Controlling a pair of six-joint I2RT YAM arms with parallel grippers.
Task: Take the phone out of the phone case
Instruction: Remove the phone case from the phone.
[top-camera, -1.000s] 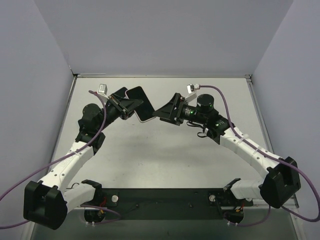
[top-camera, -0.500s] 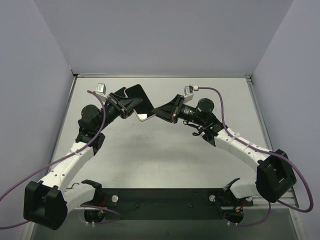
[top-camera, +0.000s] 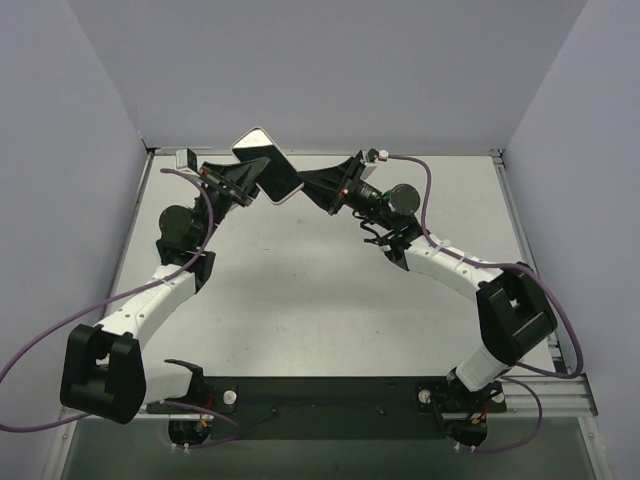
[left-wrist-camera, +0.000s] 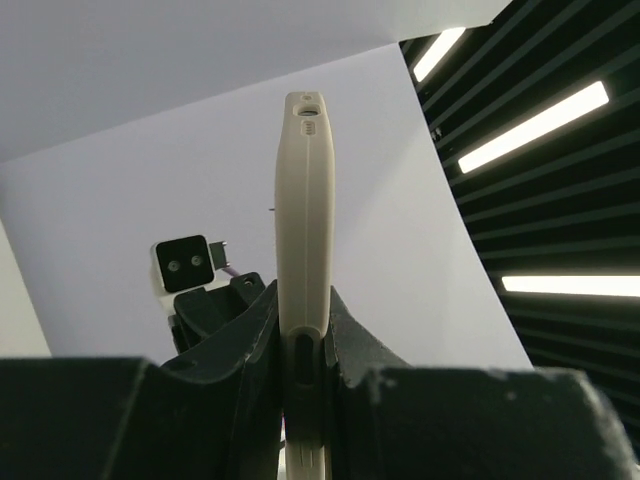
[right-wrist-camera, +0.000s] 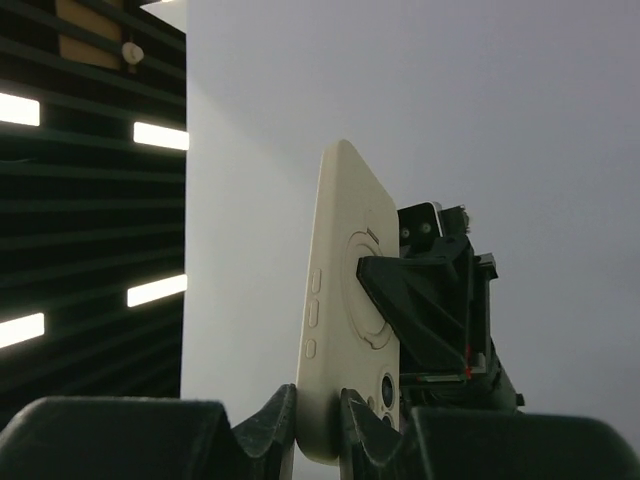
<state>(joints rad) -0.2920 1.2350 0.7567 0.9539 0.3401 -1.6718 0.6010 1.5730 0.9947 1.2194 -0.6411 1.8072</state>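
Above the far edge of the table, left of centre, the left gripper is clamped narrow on the cream case. It has one finger on each broad face and holds the case in the air, well clear of the surface. The phone sits in it with its dark screen tilted upward, though I can't quite tell whether any edge is free of the case. Just to the right, the right gripper pinches the case's other end, fingers closed tight on either side.
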